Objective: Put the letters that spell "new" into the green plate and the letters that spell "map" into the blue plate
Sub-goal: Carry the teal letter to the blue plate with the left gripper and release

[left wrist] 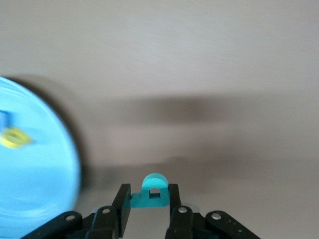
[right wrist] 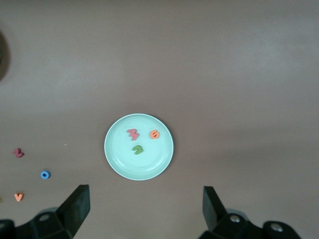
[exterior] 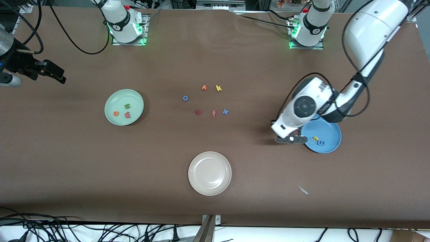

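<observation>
My left gripper (exterior: pixel 291 138) is shut on the teal "p" (left wrist: pixel 153 194), low over the table just beside the rim of the blue plate (exterior: pixel 331 131). In that plate (left wrist: pixel 40 189) lie the yellow "a" (exterior: pixel 315 138) and the blue "m" (exterior: pixel 321 143). The green plate (exterior: pixel 116 101) holds the green "n" (exterior: pixel 127 106), orange "e" (exterior: pixel 116 113) and salmon "w" (exterior: pixel 127 115). My right gripper (right wrist: pixel 144 206) hangs open and empty high over the right arm's end of the table, looking down on the green plate (right wrist: pixel 149 167).
A cream-white plate (exterior: pixel 210 173) sits nearest the front camera. Loose letters lie mid-table: orange "v" (exterior: pixel 204 87), yellow "k" (exterior: pixel 218 88), blue "o" (exterior: pixel 185 98), a dark red letter (exterior: pixel 198 112), salmon "f" (exterior: pixel 214 113), blue "x" (exterior: pixel 225 112).
</observation>
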`<act>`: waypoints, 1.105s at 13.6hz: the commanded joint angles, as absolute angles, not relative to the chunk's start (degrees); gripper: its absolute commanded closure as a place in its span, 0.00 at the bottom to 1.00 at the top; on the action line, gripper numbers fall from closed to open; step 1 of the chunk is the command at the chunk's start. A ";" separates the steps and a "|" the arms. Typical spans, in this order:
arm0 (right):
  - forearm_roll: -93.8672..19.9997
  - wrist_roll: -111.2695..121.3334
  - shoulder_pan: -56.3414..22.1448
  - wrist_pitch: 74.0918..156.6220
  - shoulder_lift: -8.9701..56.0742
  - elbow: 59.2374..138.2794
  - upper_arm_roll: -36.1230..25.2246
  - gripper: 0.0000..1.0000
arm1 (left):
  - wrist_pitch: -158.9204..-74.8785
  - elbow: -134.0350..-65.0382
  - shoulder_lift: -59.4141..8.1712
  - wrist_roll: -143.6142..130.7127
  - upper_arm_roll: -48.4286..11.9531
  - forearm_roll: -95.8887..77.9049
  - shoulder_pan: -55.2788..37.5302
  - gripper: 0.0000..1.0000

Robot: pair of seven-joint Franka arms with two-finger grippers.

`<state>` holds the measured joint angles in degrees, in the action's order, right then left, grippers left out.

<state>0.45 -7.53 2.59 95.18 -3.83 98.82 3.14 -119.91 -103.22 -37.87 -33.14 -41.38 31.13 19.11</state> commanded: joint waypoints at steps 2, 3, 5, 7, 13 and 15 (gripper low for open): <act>-0.62 -6.33 1.67 91.86 -3.16 97.56 2.02 0.00 | -115.94 -103.54 -36.39 -17.79 -41.31 29.97 25.56 0.81; -1.57 -6.33 1.76 92.02 -2.64 97.56 2.02 0.00 | -115.67 -103.62 -36.39 -13.66 -41.22 30.06 27.66 0.79; -2.81 -6.15 1.76 91.85 -2.46 97.21 2.02 0.00 | -115.75 -103.89 -36.47 -6.54 -41.13 30.15 30.75 0.60; -2.29 -6.15 1.67 91.85 -2.55 97.12 2.02 0.00 | -115.66 -103.89 -36.56 -1.86 -41.22 29.97 32.60 0.00; -2.20 -6.24 1.67 91.50 -2.64 97.12 2.28 0.00 | -113.48 -102.92 -33.58 -2.11 -41.57 29.00 32.96 0.00; -2.11 -6.24 1.67 91.67 -2.64 96.94 2.37 0.00 | -109.62 -100.65 -32.79 -2.11 -41.84 28.57 32.96 0.00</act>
<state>-1.75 -7.00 2.22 92.94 -3.00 98.52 2.89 -113.58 -102.34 -35.15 -3.86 -41.59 31.04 32.78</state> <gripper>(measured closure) 0.000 0.000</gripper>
